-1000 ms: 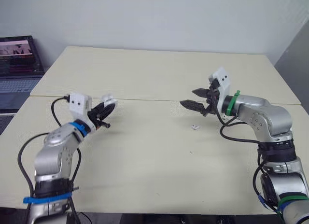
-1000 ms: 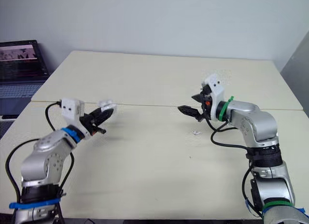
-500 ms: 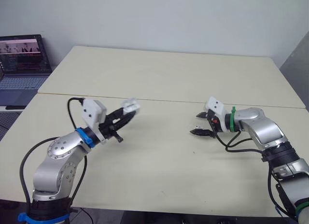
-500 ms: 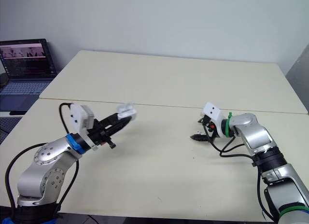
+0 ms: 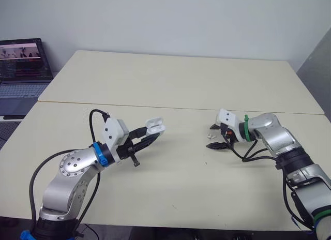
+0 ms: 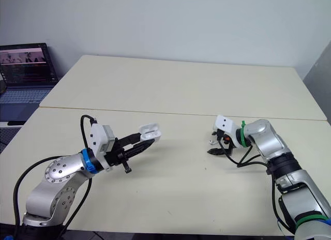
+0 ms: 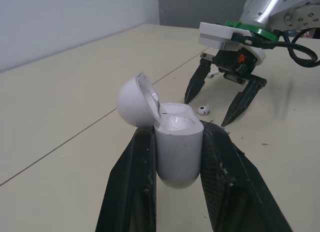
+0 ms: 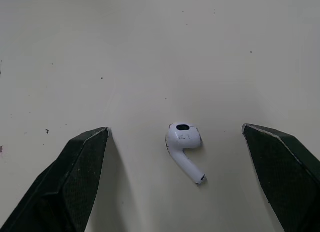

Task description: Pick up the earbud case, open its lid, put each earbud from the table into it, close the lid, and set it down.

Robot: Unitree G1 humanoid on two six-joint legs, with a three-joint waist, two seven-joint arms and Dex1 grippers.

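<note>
A white earbud case (image 5: 154, 128) with its lid (image 7: 136, 99) flipped open is held above the table, my left gripper (image 5: 149, 134) shut on its body (image 7: 178, 144). One white earbud (image 8: 183, 141) lies on the cream table (image 5: 170, 167) right of centre. My right gripper (image 5: 212, 136) is open and low over the table, one black finger (image 8: 75, 172) on each side of the earbud (image 5: 209, 137), not touching it. In the left wrist view the right gripper (image 7: 205, 113) straddles that earbud (image 7: 202, 110) just beyond the case.
An open laptop (image 5: 20, 59) sits off the table's far left corner. A seam (image 5: 181, 107) runs across the table between its two halves. The right arm's cables (image 5: 248, 152) hang near the table surface.
The camera has shifted. My left gripper has carried the open case rightward toward the table's middle. My right gripper has dropped from above the table to straddle the earbud.
</note>
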